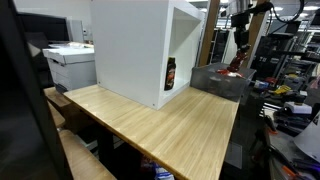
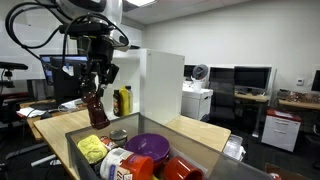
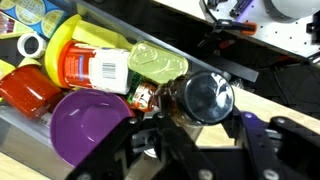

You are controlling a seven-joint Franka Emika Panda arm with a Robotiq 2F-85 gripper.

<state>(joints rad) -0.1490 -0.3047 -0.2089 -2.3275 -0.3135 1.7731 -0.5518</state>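
Bottle status: brown bottle is off the table and hangs tilted in the end effector, whose fingers are clamped on its neck and upper body. In the wrist view the round dark cap sits between the two black fingers.

Position: in an exterior view the bottle hangs over the far-left corner of the grey bin, with its base just above the rim. I cannot tell whether it touches anything.

Bin contents, wrist view, taken from the cap:
- purple bowl at 8 o'clock
- red cup at 9 o'clock, farther out
- orange container with white label at 10 o'clock
- green tin can at 11 o'clock, close by

Surroundings: white cabinet stands on the table, close to the bin. A second dark bottle stands inside its open side, and a yellow bottle stands just beside it, at 3 o'clock of the held bottle.

Progress, judged: the pick and lift are done. Release is not yet done, since the bottle rests on nothing in the bin.
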